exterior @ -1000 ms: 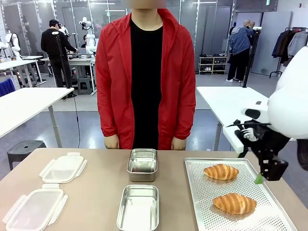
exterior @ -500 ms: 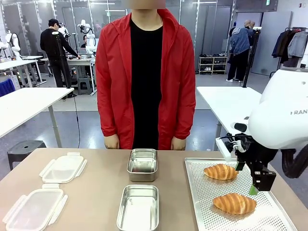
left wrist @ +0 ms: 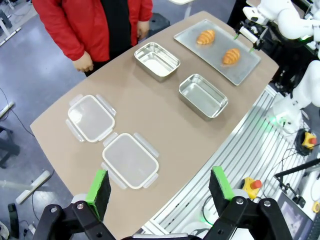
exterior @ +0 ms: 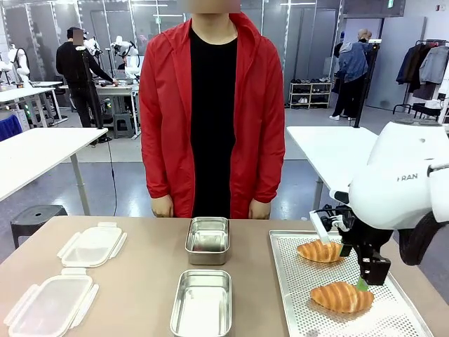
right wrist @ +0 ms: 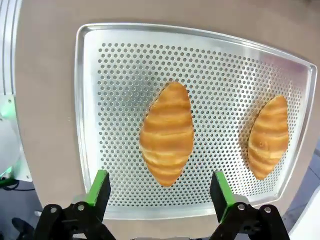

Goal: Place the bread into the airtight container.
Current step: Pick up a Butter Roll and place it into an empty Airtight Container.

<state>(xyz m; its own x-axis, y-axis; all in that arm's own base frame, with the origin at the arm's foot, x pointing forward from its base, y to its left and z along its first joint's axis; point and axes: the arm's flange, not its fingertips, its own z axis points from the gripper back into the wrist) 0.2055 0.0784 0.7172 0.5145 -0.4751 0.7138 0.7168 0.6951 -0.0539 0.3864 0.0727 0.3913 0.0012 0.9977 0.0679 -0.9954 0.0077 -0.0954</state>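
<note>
Two croissants are lying on the perforated tray along the table's right edge: one toward the tray's near edge, the other toward its far edge. The right gripper is being lowered over the near one, still clear of it, its fingers spread wide and empty. In the wrist view they are straddling the croissant's narrow width, which looks like the better way to take it.

The step in hand is judged to be the descent for the grasp. The gripper is best lowered straight, with the croissant kept centred between the pads and the tips stopped just short of the tray. The closing is probably best done lightly, since flaky bread is likely to crush.

Two steel containers are waiting empty at the table's middle, one by the near edge, one behind it. Either could be the target (two plastic lids are lying at the left edge). The left gripper is hanging high over the table, fingers spread and empty.
</note>
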